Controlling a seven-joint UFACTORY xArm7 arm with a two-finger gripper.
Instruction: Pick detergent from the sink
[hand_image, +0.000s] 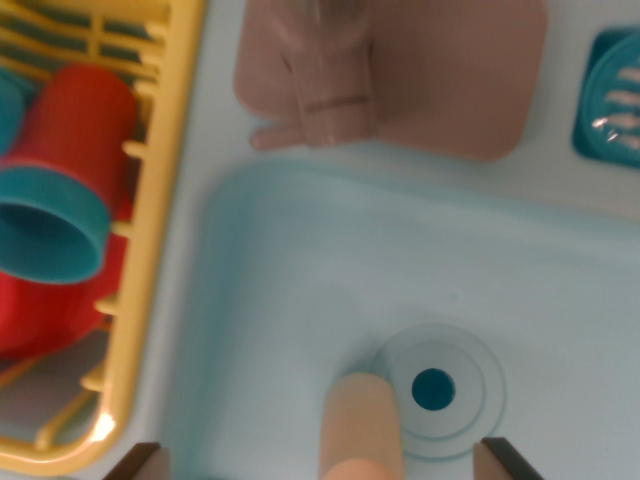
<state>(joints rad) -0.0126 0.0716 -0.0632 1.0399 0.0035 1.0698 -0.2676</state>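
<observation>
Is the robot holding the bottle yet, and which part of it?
No, nothing is held. The tool is open, its dark fingertips on either side of the detergent bottle standing in the sink, not touching it.

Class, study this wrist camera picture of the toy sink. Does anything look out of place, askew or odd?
One thing: a beige detergent bottle stands in the pale blue sink, beside the drain, an odd spot for it. In the yellow rack the red and teal cups lie tipped rather than upright. Nothing looks spilled or broken.
</observation>
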